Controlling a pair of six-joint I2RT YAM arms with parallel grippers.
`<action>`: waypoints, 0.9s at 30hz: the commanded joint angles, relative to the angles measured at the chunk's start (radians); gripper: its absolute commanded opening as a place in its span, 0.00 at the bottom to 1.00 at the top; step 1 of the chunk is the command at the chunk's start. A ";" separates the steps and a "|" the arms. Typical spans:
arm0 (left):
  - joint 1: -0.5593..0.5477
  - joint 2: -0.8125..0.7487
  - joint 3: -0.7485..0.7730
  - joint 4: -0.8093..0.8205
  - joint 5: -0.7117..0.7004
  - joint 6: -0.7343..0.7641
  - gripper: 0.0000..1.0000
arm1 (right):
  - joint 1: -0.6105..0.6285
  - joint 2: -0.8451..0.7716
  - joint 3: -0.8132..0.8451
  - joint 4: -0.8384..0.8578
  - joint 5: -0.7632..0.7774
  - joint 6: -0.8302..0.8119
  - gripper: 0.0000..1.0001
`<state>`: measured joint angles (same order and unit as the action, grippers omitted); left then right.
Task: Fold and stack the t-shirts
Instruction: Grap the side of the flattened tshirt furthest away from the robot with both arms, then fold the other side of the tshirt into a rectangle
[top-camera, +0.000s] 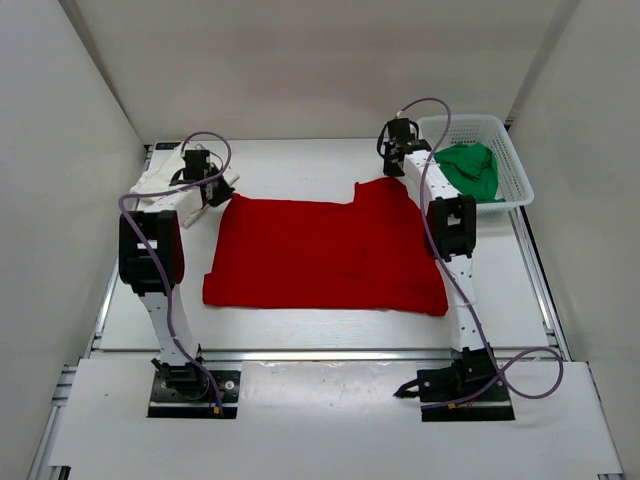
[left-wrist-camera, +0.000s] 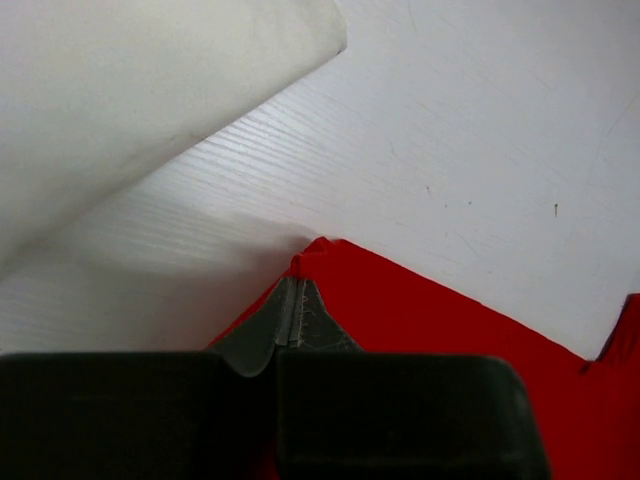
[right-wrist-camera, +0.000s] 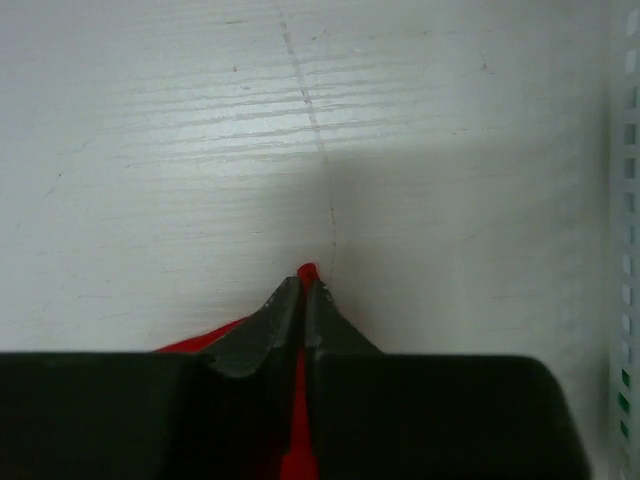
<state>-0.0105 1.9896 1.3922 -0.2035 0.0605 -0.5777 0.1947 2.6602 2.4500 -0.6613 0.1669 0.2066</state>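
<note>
Left gripper (left-wrist-camera: 297, 290): fingers pressed together on a far-left corner of the bright red cloth t-shirt (top-camera: 330, 250), a peak of red pinched at the tips. In the overhead view it sits at upper left (top-camera: 205, 180).

Right gripper (right-wrist-camera: 303, 285): jaws closed, a thin sliver of red cloth (right-wrist-camera: 298, 430) clamped between them and showing just past the tips. Overhead it sits at upper right (top-camera: 400, 140), beside the basket.

Red shirt lies spread flat on the white table (top-camera: 300, 160), centre of frame, between the two arms. Long axis runs left to right across the frame. Near hem runs almost straight, dipping a little toward lower right. Far edge is stepped: the right portion reaches further up the frame than the left.

Cream-white cloth t-shirt (top-camera: 160, 180): bunched at upper left, just beyond the left gripper. In the left wrist view a smooth fold of it (left-wrist-camera: 120, 90) fills the upper left, apart from the red corner.

White plastic mesh basket (top-camera: 517, 170): upper right, long side running up the frame. Holds the green cloth t-shirt (top-camera: 470, 170), crumpled, toward its near end. The basket wall (right-wrist-camera: 628, 200) shows at the right edge of the right wrist view.
</note>
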 joint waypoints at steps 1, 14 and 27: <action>-0.006 -0.081 -0.016 0.023 0.022 -0.010 0.00 | -0.005 -0.023 0.036 -0.038 -0.017 0.000 0.00; 0.141 -0.152 -0.165 0.093 0.222 -0.100 0.00 | 0.020 -0.446 -0.312 -0.250 0.008 -0.119 0.01; 0.164 -0.330 -0.338 0.102 0.239 -0.071 0.00 | 0.026 -1.112 -1.273 0.101 0.019 -0.027 0.00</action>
<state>0.1490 1.7676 1.0843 -0.1249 0.2787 -0.6689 0.2146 1.6390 1.2560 -0.6643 0.1684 0.1452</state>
